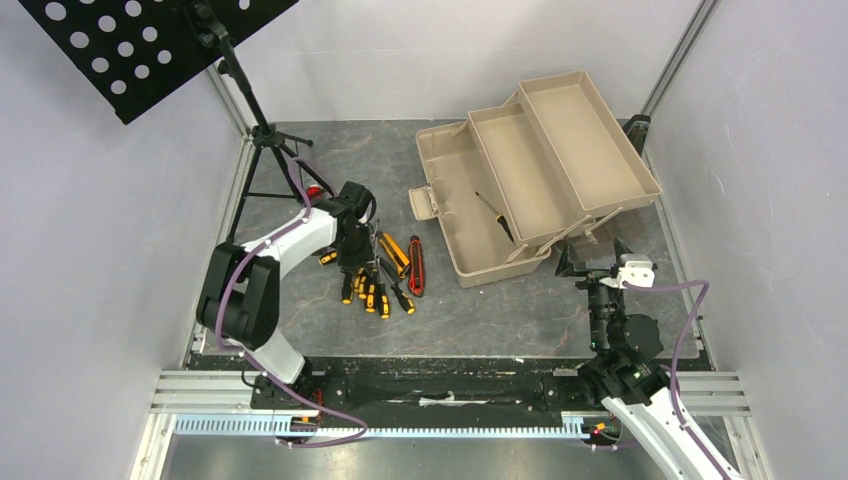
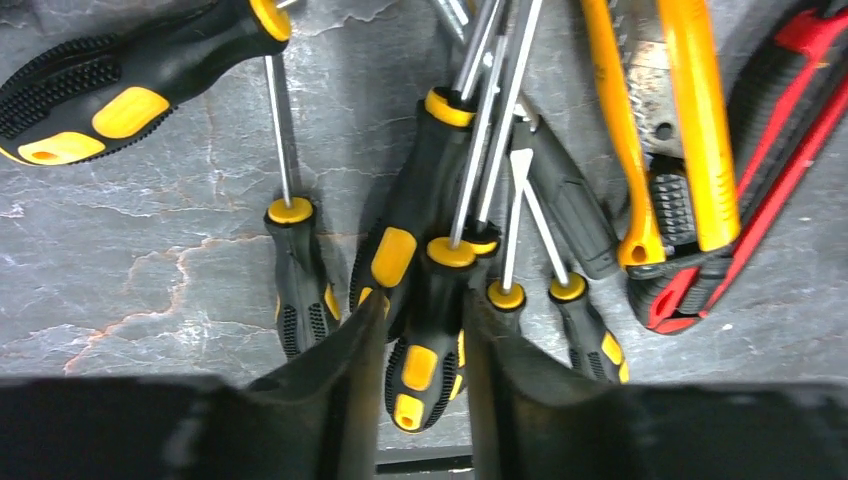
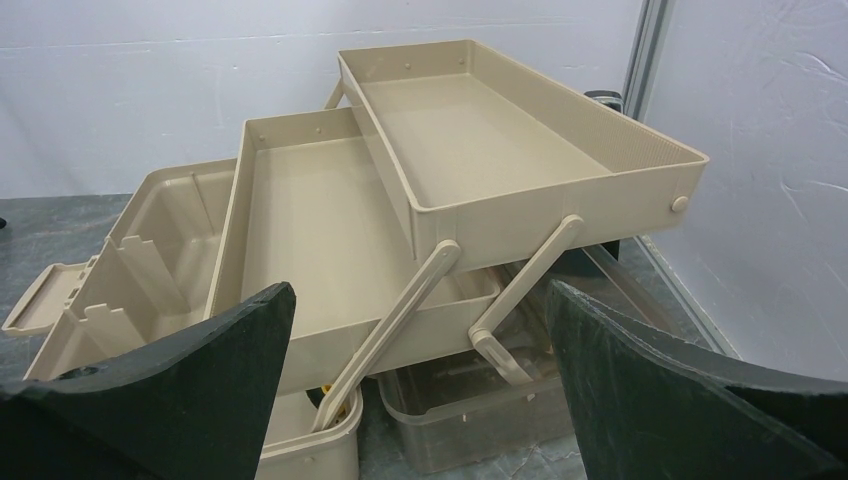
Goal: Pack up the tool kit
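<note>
left claw [image 2: 422, 305] down in the screwdriver pile [image 1: 375, 290] on the surface [image 1: 500, 310]. Its fingers [image 2: 335, 390] are half closed either side of one black-yellow handle [image 2: 425, 370]; pinching or not, cannot tell. Left wrist view only: orange knife [image 2: 690, 120] and red knife [image 2: 790, 110] touching, just beside the pile. right claw [image 3: 420, 290] spread wide, empty, facing the open toolbox [image 3: 480, 215], well apart from the pile. Top view only: single screwdriver [image 1: 497, 215] lying in the toolbox bottom. Right wrist view only: clear container [image 3: 470, 420] under the toolbox.
</note>
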